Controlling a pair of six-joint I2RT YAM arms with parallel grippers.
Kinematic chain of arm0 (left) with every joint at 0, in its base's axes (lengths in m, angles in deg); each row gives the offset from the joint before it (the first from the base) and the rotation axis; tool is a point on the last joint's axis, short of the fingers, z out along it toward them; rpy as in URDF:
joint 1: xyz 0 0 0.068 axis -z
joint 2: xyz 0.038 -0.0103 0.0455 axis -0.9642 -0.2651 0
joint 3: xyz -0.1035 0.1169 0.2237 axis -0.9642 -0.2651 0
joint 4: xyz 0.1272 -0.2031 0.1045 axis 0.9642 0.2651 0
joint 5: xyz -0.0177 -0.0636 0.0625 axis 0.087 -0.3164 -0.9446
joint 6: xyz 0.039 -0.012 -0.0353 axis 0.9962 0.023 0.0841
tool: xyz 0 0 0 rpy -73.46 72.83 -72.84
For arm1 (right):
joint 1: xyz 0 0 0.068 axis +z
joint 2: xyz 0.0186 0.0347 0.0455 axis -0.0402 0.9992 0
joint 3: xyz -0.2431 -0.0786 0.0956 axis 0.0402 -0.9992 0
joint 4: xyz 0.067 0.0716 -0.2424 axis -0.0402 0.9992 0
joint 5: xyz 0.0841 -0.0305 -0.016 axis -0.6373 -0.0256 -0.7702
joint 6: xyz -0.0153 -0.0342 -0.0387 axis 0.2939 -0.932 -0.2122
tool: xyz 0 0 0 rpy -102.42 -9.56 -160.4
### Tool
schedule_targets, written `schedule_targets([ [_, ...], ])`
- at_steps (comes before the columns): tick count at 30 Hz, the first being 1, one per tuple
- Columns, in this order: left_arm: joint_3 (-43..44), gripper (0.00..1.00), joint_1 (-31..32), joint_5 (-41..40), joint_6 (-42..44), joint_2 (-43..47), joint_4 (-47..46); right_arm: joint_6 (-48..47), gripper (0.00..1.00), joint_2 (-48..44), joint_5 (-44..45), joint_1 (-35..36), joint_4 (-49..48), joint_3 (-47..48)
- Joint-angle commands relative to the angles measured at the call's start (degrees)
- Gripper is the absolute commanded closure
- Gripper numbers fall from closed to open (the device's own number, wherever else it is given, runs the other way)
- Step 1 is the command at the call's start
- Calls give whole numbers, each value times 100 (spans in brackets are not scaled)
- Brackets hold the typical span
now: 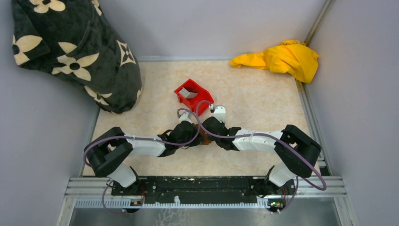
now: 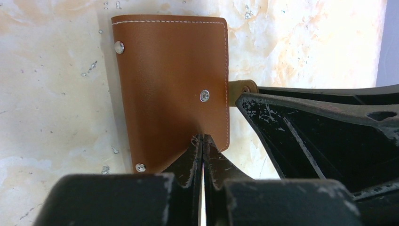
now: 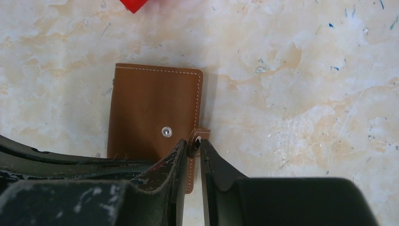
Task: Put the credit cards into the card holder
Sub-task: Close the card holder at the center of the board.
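Note:
The card holder (image 2: 169,80) lies closed on the table, a brown leather wallet with metal snaps. My left gripper (image 2: 202,137) is shut, its tips on the wallet's near edge; whether any leather is pinched does not show. In the right wrist view the card holder (image 3: 150,108) has a small snap tab (image 3: 199,137) at its right edge, and my right gripper (image 3: 195,145) is shut on that tab. From above, both grippers meet over the card holder (image 1: 205,138), mostly hidden. Grey credit cards lie in the red bin (image 1: 199,89).
A black cloth with cream flowers (image 1: 70,47) fills the back left corner. A yellow cloth (image 1: 282,59) lies at the back right. Grey walls close the table on three sides. The red bin's corner (image 3: 133,4) shows just beyond the wallet.

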Motion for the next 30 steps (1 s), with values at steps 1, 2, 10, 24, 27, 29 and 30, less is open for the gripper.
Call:
schedule_targets([
  [1,-154,95,2,100,-19,-179,238,-12,79,-19,66,14,-50,383],
  [2,-151,95,1,109,-19,-176,238,-17,78,-17,67,7,-51,402],
  [10,-158,95,2,105,-12,-172,237,-56,74,50,45,-6,2,504],
  [24,-147,95,7,141,-11,-189,216,-30,77,152,22,-22,112,505],
  [27,-152,95,6,158,-18,-212,198,-30,79,167,18,-22,117,500],
  [29,-161,95,6,157,-27,-209,194,-30,81,176,30,-22,125,505],
  [30,-164,95,2,156,-20,-209,187,-24,82,172,28,-22,125,505],
])
